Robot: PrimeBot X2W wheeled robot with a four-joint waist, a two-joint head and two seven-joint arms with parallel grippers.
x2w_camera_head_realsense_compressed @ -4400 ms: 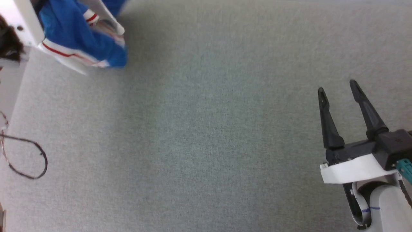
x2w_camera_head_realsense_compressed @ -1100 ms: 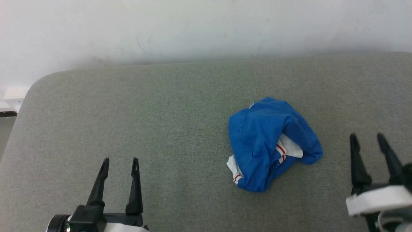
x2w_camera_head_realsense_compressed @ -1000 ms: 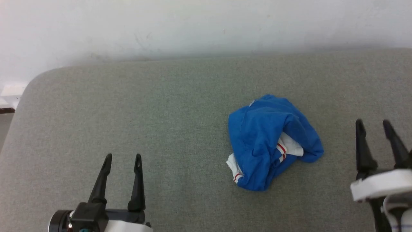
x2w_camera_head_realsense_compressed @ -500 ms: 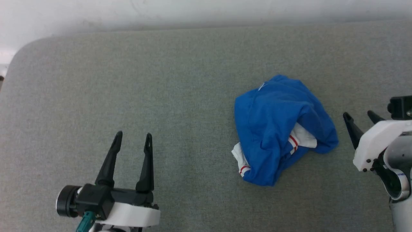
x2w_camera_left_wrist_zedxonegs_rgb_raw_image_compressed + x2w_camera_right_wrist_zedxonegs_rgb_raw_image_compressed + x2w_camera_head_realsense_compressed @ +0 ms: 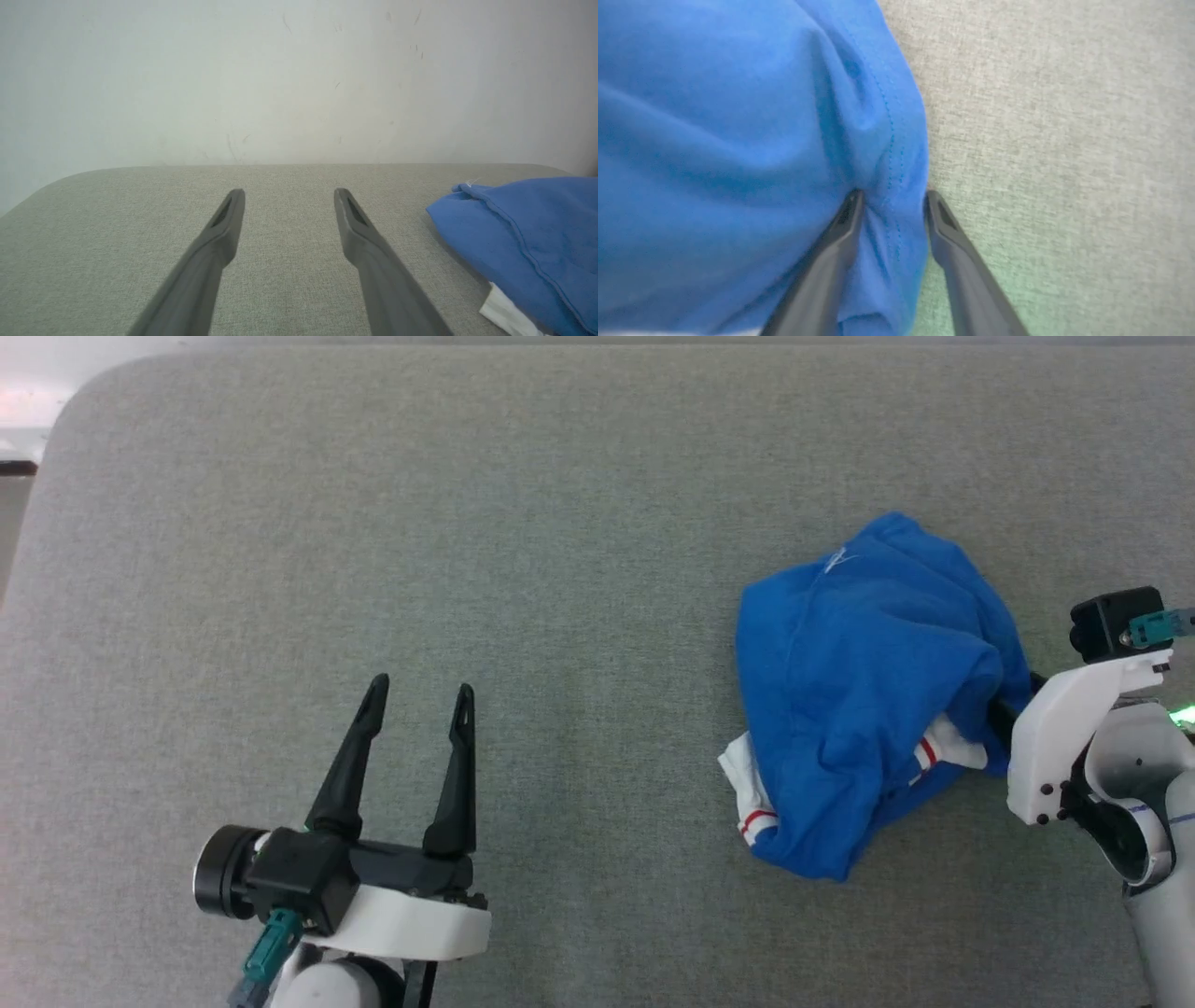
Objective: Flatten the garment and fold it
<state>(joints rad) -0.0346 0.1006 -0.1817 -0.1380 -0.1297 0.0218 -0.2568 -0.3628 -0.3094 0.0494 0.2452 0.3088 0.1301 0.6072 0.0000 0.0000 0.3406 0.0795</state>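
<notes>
Grey woven fabric covers the work surface [image 5: 560, 569], a broad padded top with a rounded corner at the far left in the head view. The left wrist view adds what stands behind it: a pale, scuffed wall [image 5: 299, 70] rising from the far edge.

The garment [image 5: 868, 681] lies on the surface's right half as a crumpled blue heap, neither flattened nor folded. The head view gives its whole outline. The left wrist view takes in its near flank at the right edge [image 5: 528, 233], and the right wrist view shows close blue cloth with a stitched hem [image 5: 738, 140].

Left gripper [image 5: 420, 687]: at the lower left, well apart from the garment, jaws spread wide with nothing between them. The left wrist view confirms bare surface between the fingers [image 5: 289, 192].

Right gripper [image 5: 893, 193]: at the heap's right edge. In the head view its fingers are largely hidden by cloth, but the right wrist view supplies the detail. The jaws stand apart, one finger against the blue cloth, the other on bare surface just beside the hem, and a fold of hem lies in the gap, not pinched.

Smaller details: white sleeve cloth with red trim [image 5: 943, 747] shows at the heap's near side, and a small white tag [image 5: 837, 560] sits near its far edge.
</notes>
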